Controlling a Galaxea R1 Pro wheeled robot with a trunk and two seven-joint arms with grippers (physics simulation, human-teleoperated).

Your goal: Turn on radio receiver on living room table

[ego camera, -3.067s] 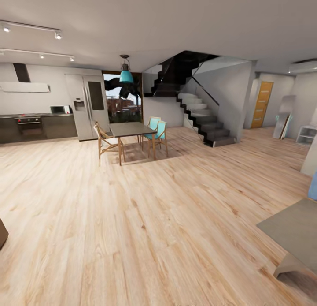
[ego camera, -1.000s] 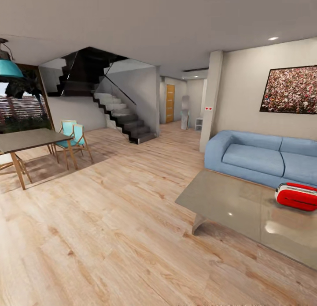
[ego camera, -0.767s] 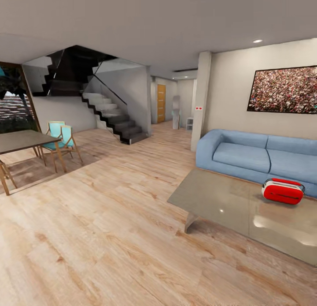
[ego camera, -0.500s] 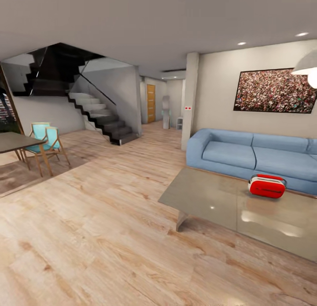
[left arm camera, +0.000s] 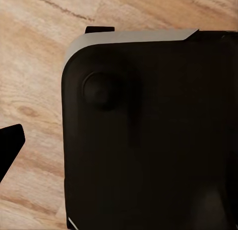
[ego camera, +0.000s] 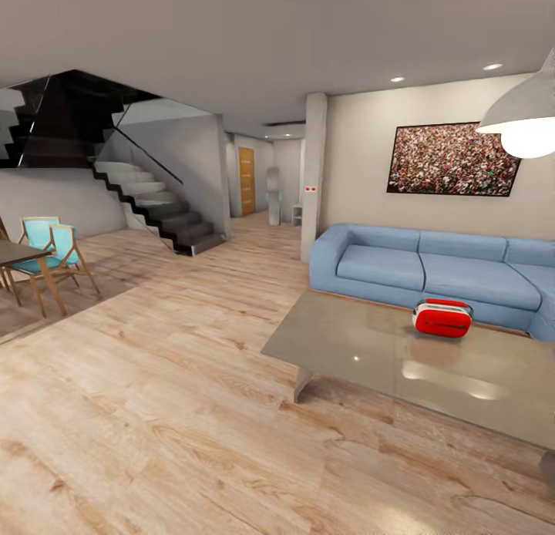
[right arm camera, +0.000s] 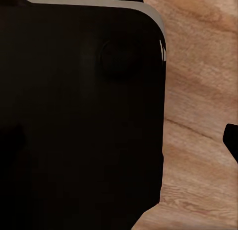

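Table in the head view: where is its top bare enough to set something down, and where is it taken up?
Nearly all of the table top is bare: the whole near-left end toward the wood floor, and the stretch running to the right edge of the picture. The radio receiver takes up one spot, at the far edge by the blue sofa.

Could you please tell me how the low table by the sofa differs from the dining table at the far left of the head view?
The low table has a glossy grey-beige top that mirrors the lights; the dining table has a dark matte top. The low table sits close to the floor on a slab base, while the dining table stands taller on slim wooden legs. The low table carries the red radio receiver; the dining table's visible part looks bare. Both stand on the plank floor.
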